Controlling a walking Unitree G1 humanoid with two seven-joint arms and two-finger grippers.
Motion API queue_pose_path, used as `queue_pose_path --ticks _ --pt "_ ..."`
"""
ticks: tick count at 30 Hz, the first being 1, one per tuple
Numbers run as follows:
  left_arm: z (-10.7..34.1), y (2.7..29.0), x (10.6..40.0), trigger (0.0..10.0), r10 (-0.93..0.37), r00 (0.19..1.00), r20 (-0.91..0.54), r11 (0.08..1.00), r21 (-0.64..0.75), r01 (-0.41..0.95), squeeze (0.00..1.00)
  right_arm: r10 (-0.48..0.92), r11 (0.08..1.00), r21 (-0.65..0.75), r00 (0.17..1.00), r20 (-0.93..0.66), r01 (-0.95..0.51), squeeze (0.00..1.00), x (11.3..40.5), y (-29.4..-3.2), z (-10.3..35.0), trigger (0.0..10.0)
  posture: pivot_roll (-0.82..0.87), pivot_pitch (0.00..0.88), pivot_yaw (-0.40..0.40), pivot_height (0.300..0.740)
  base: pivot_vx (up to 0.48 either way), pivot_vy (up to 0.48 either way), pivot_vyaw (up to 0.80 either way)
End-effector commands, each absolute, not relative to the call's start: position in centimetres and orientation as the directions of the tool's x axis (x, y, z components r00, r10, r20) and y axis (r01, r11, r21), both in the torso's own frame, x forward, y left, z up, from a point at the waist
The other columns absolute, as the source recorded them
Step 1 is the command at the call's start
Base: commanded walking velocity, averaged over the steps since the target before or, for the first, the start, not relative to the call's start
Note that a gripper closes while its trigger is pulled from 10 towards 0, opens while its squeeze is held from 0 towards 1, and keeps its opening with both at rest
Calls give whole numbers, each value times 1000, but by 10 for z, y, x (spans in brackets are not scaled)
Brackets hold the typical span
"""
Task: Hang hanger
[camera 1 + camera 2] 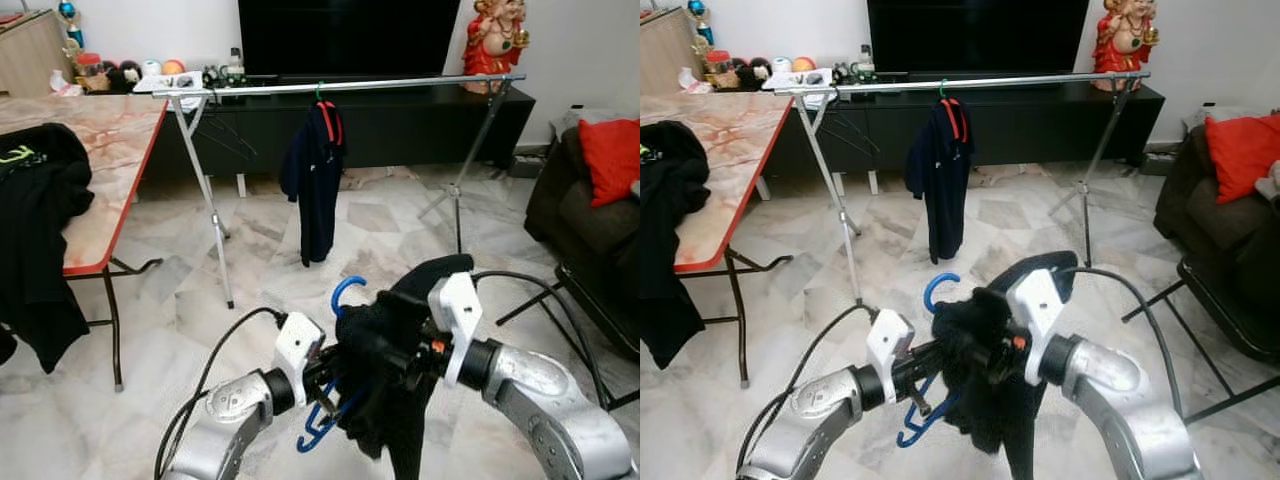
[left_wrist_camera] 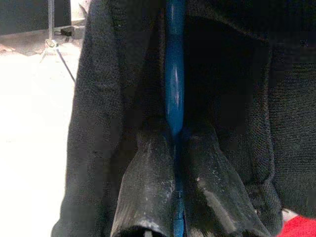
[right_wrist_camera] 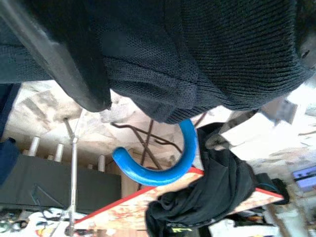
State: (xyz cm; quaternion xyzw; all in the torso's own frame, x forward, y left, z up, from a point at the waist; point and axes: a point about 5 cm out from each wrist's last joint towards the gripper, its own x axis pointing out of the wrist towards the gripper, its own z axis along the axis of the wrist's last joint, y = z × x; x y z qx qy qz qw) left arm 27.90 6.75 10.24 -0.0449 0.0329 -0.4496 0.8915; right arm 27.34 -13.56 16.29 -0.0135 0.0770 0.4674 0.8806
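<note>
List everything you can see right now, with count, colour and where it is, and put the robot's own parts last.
Blue hanger: one, blue, held in front of the robot with a garment on it.
Black garment: one, black, draped on the blue hanger between the two hands.
Clothes rail: one, silver, across the room ahead.
Navy shirt: one, dark navy on a green hanger, hanging from the rail.
Table: one, marble-look top with red edge, on the robot's left.
Dark clothing: one pile, black, hanging over the table edge.
TV: one, black, on the dark cabinet behind the rail.
Figurine: one, red and gold, beside the TV.
Cushion: one, red, on the dark sofa at right.
Left hand: shut on the hanger's blue bar.
Right hand: against the garment, fingers hidden.
</note>
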Motion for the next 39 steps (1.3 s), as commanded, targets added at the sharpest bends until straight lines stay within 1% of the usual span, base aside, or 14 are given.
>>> queue_pose_path --ticks 1,4,6,9,11,12,13,15,16,18,22,30,31,39 --pt "113 66 282 10000 -805 592 20 589 -89 803 0 798 579 22 561 -222 -815 0 273 -140 154 10000 19 40 -22 740 0 0 0" --pt "113 66 282 10000 -806 592 20 589 -89 804 0 783 583 5 560 -272 -813 0 271 -144 148 10000 19 39 -21 740 0 0 0" --pt "113 65 283 10000 -805 592 21 589 -88 804 0 790 520 -14 487 -372 -854 0 258 -147 132 10000 18 39 -21 740 0 0 0" --pt "114 65 283 10000 -804 594 23 590 -87 803 0 778 498 -19 456 -433 -867 0 252 -150 121 10000 18 39 -21 740 0 0 0" --pt "114 66 283 10000 -800 599 24 596 -83 799 0 692 608 -77 575 -437 -790 0 265 -160 119 10000 22 38 -20 740 0 0 0" --pt "114 66 283 10000 -800 599 24 596 -83 799 0 692 608 -77 575 -437 -790 0 265 -160 119 10000 22 38 -20 740 0 0 0" --pt "114 66 284 10000 -798 602 23 599 -80 797 0 637 678 -106 654 -407 -727 0 275 -166 122 10000 22 38 -20 740 0 0 0" --pt "114 66 284 10000 -798 602 23 599 -80 797 0 637 678 -106 654 -407 -727 0 275 -166 122 10000 22 38 -20 740 0 0 0" --pt "114 67 284 10000 -795 606 22 603 -77 794 0 586 740 -118 721 -369 -662 0 284 -172 126 10000 22 38 -20 740 0 0 0" --pt "114 69 286 10000 -784 620 24 617 -75 783 0 595 789 -4 766 -244 -614 0 290 -174 139 10000 18 34 -21 740 0 0 0" --pt "120 70 290 10000 -766 639 65 632 -104 768 0 738 630 44 581 -344 -775 0 263 -158 118 10000 24 32 -23 740 0 0 0" --pt "135 75 295 10000 -732 664 151 638 -191 746 0 746 566 53 483 -459 -823 0 248 -158 92 10000 26 32 -23 740 0 0 0" --pt "139 76 297 10000 -720 671 178 637 -215 741 0 714 537 20 441 -544 -843 0 243 -163 80 10000 24 29 -21 740 0 0 0" --pt "152 75 301 10000 -698 672 248 611 -283 739 0 652 572 1 453 -608 -820 0 244 -170 62 10000 24 29 -21 740 0 0 0"
